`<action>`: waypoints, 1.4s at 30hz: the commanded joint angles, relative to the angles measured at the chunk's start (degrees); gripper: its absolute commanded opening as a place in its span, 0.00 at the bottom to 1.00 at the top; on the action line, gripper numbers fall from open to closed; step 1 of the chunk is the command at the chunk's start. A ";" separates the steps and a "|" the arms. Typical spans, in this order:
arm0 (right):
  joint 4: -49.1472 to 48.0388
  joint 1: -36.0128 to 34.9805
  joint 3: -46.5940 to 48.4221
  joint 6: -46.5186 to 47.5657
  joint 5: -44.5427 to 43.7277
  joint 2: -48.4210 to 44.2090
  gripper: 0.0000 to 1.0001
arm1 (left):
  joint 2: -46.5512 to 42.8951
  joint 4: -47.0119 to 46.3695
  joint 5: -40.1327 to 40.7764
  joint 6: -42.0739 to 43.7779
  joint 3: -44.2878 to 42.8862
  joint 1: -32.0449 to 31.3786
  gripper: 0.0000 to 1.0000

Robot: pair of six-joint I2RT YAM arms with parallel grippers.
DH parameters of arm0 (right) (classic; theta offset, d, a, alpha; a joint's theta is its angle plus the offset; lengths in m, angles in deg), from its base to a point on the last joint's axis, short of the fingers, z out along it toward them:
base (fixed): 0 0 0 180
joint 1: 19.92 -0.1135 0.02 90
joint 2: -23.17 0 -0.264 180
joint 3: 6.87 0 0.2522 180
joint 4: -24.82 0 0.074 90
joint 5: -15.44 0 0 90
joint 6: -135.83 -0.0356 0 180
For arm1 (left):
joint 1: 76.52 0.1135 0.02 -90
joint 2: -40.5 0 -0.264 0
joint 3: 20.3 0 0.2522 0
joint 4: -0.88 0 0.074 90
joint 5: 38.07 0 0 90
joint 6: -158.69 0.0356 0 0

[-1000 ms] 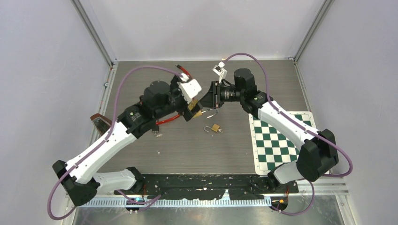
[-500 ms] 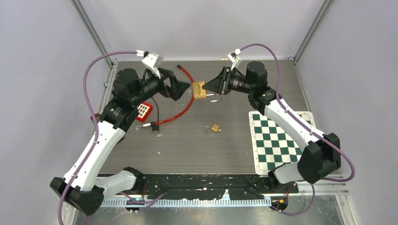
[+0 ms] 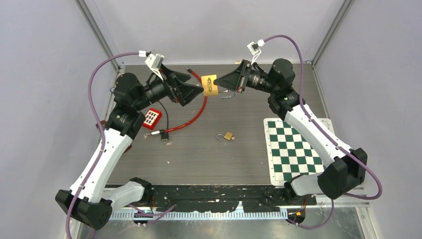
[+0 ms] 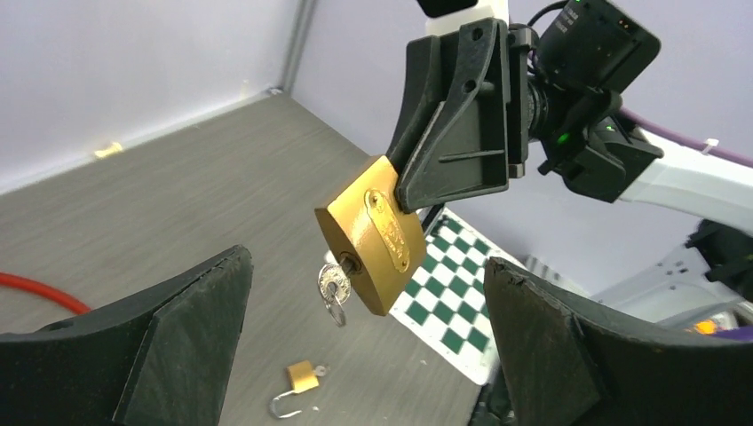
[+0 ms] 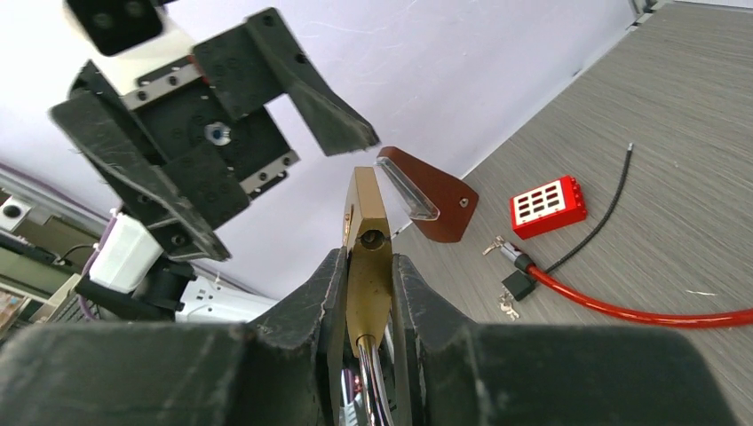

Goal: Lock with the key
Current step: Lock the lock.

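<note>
My right claw (image 5: 368, 266) clamps the padlock (image 4: 373, 232) aloft, the key (image 4: 334, 286) in its keyhole, framed by my wide-open, empty left claw (image 3: 198, 89). Close off-centre and I could knock the key out.

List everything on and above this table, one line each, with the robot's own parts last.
large padlock: one, brass, held off the table in the right tool
key: one, silver, in the large padlock's keyhole
small padlock: one, brass, shackle open, mid-table
cable lock: one, red cable with a black end, left of centre
loose keys: count unclear, silver, by the cable lock's end
keypad block: one, red with white buttons, by the left arm
pouch: one, brown, at the table's left edge
chequered mat: one, green and white, right side
table: one, grey wood-grain
left tool: one, black, open, facing the large padlock
right tool: one, black, shut on the large padlock
</note>
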 commanded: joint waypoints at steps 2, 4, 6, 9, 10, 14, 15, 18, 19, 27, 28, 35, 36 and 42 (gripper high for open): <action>-9.06 -0.08 3.81 -2.32 1.89 -3.06 0.05 | 1.32 -13.04 -7.57 -9.10 2.81 0.25 1.00; -10.26 -0.06 3.13 -3.52 1.96 -3.19 0.05 | 1.94 -18.11 -9.23 -13.39 4.18 0.25 1.00; -11.67 -0.06 2.62 -4.74 2.16 -3.09 0.05 | 3.27 -20.17 -10.57 -16.26 4.52 0.16 0.99; -13.04 -0.08 2.53 -5.94 2.48 -2.92 0.05 | 5.25 -20.17 -11.16 -19.55 4.47 0.16 0.96; -13.28 -0.08 2.48 -6.30 2.48 -2.79 0.05 | 5.66 -20.61 -11.54 -20.68 4.43 0.16 0.94; -14.23 -0.06 1.89 -7.18 2.41 -2.49 0.05 | 6.87 -19.56 -12.75 -21.33 2.76 0.16 0.85; -14.69 -0.08 1.72 -7.38 2.45 -2.35 0.05 | 7.10 -19.19 -13.07 -21.52 2.37 0.16 0.82; -15.49 -0.08 1.40 -8.00 2.79 -2.13 0.05 | 7.55 -20.34 -13.07 -22.87 3.02 0.08 0.75; -15.49 -0.13 1.39 -8.11 2.86 -1.93 0.05 | 7.61 -21.19 -12.75 -23.69 3.47 0.07 0.73; -15.94 -0.16 0.96 -8.04 3.83 -0.89 0.05 | 9.27 -23.40 -11.76 -27.36 3.93 -0.82 0.54; -15.96 -0.17 0.90 -7.99 4.10 -0.84 0.05 | 9.55 -23.40 -12.06 -27.91 4.06 -0.93 0.52; -16.23 -0.21 0.51 -7.77 4.32 -0.45 0.05 | 10.43 -23.58 -12.59 -28.85 4.73 -1.77 0.47; -16.20 -0.16 0.46 -7.76 4.37 -0.33 0.05 | 10.43 -23.62 -12.51 -28.89 4.66 -1.77 0.46; -16.25 -0.16 -0.20 -7.12 4.95 0.31 0.05 | 10.70 -23.81 -13.40 -28.56 3.07 -1.29 0.35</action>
